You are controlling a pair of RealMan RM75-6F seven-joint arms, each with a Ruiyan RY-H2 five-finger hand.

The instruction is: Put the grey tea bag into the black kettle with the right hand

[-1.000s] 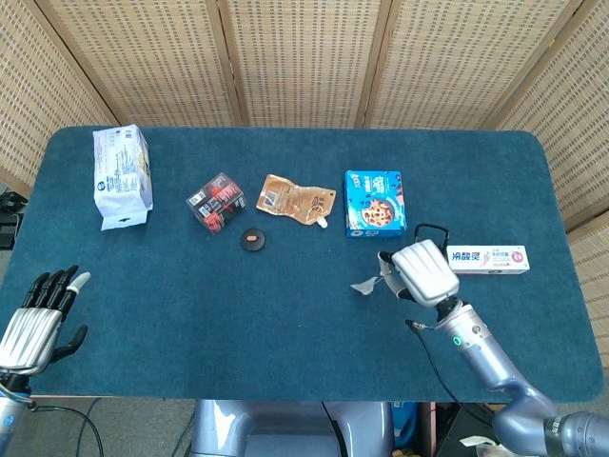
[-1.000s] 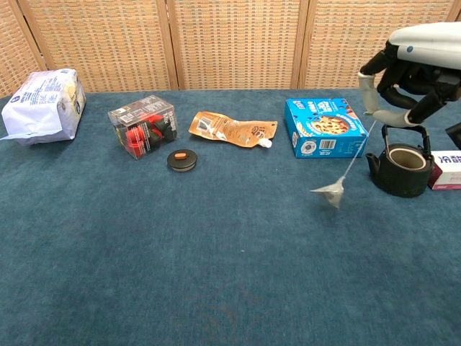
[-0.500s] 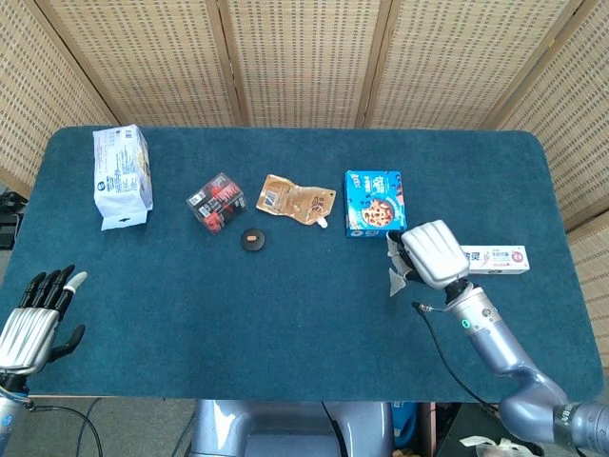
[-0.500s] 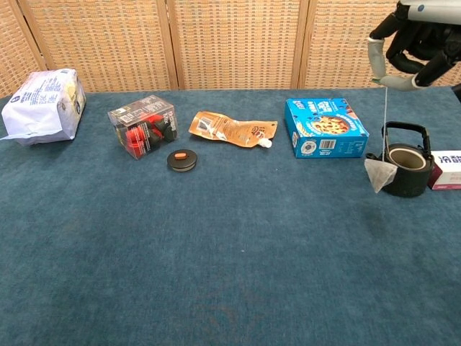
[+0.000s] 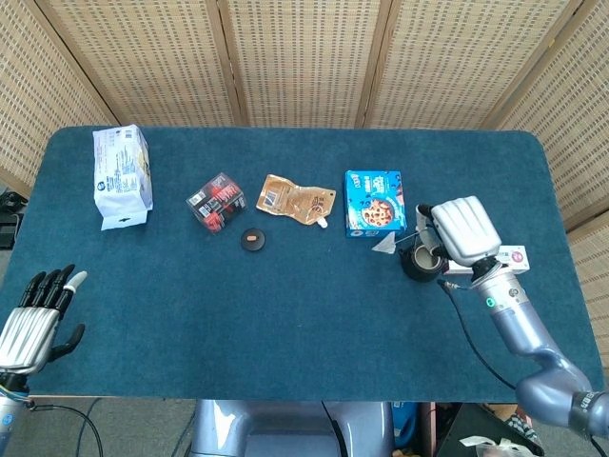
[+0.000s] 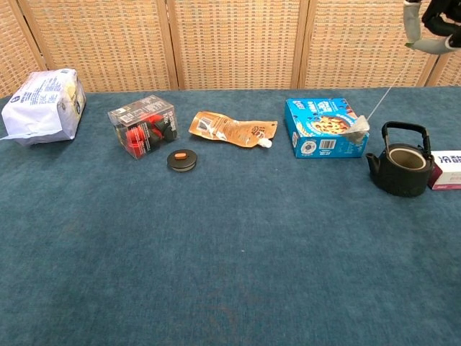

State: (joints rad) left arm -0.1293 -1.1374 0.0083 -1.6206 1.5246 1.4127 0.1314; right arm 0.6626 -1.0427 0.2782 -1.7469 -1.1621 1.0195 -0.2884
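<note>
Nearest to us, at the front left corner of the blue table [image 5: 285, 324], our left hand [image 5: 33, 319] hovers just inside the table's edge with its fingers spread and nothing in them. The whole front half of the cloth, from that corner across to the right, lies bare.

Further in on the right, our right hand [image 5: 464, 228] is raised above the black kettle [image 6: 400, 167], with its fingers pinching the string of the grey tea bag [image 6: 358, 127]. In the chest view only the fingertips [image 6: 423, 21] show at the top right corner, and the string runs slanting down and left from them. The bag hangs in the air, swung out to the left of the kettle and in front of the right edge of the blue cookie box [image 6: 323, 127]; it is not in the kettle. The kettle stands upright with its mouth open and handle up, just beside a white toothpaste box [image 5: 509, 255] near the right edge.

Beyond the middle, a small round black lid [image 6: 182, 159] lies alone, with a clear box of red items [image 6: 142, 125] and a tan pouch [image 6: 230, 128] behind it. Far left, a white bag [image 6: 43, 105] sits near the edge.
</note>
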